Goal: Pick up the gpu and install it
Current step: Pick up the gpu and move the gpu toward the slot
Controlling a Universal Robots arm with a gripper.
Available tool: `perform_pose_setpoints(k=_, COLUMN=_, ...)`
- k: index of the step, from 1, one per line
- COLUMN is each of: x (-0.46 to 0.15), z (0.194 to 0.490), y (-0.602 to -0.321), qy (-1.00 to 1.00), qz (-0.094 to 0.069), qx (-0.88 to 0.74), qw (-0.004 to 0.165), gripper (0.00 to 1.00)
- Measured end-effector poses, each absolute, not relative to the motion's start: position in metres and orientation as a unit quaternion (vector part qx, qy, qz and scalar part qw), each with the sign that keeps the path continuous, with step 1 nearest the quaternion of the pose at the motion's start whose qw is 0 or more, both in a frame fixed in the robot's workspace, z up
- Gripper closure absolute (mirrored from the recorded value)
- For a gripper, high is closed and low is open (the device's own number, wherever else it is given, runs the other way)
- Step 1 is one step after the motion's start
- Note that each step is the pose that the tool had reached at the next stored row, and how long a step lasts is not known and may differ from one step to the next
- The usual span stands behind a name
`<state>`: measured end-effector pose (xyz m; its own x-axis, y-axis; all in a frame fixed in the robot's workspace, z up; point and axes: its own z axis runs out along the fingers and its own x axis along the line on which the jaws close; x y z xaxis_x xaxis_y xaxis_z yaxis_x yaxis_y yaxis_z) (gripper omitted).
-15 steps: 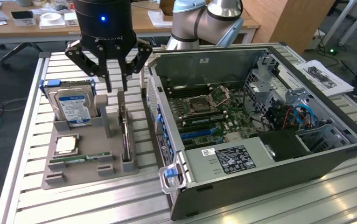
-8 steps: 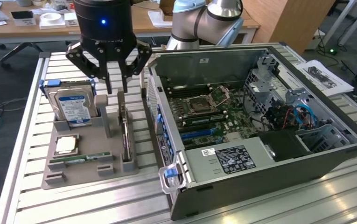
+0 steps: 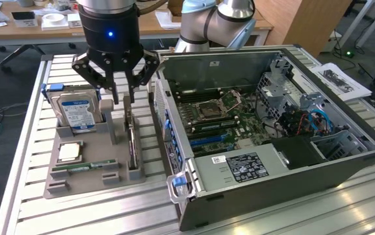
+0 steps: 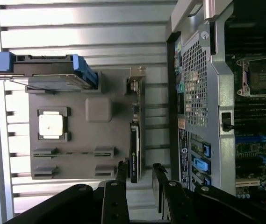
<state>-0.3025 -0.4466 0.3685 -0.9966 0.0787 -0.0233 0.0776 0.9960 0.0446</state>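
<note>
Two fingers of the gripper stand apart, clamped on nothing, one on each side of the gpu and above one end of it. The gpu stands on edge in a slot of the grey holder tray, just beside the open computer case.

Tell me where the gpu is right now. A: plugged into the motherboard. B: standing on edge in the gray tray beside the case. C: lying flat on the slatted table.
B: the gpu stands on edge in a slot of the gray tray, just below the open end effector.
</note>
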Motion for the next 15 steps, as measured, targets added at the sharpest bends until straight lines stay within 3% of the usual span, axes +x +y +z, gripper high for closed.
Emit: perform_pose_setpoints(k=15, x=-0.304, z=0.341, y=-0.447, qy=0.999, qz=0.021, qx=0.039, qw=0.013, gripper=0.64)
